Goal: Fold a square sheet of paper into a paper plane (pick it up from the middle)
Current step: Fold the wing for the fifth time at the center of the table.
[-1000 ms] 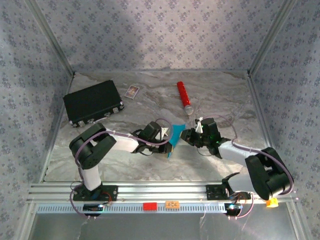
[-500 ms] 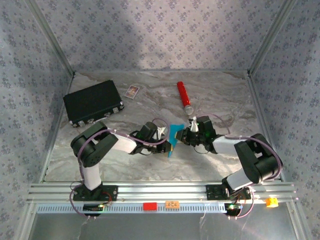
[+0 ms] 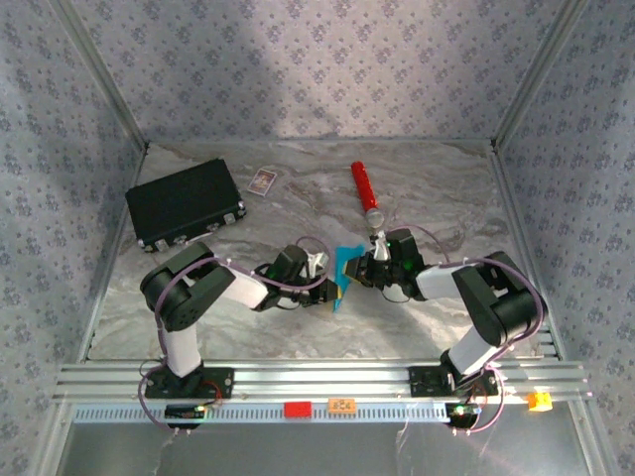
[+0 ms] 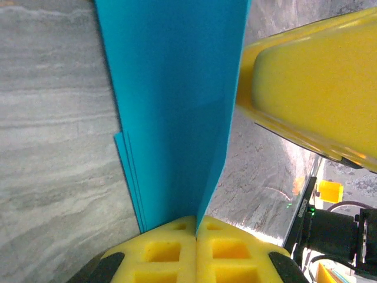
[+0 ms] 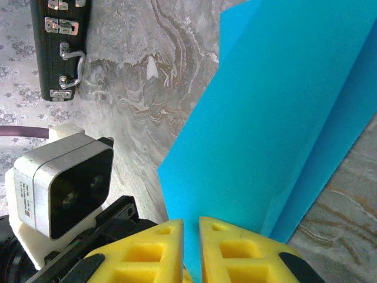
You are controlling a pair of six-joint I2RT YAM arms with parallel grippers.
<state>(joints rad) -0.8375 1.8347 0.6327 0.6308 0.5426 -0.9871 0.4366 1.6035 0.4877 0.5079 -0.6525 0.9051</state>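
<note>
I've got L gripper [image 4: 196, 231] clenched on the folded cyan paper [image 3: 346, 266], centre of top view, below the red cylinder [image 3: 365, 193]; R gripper [image 5: 191, 237] is at it too from the right, still part open.

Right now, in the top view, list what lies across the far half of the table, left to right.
case → card → red cylinder
</note>
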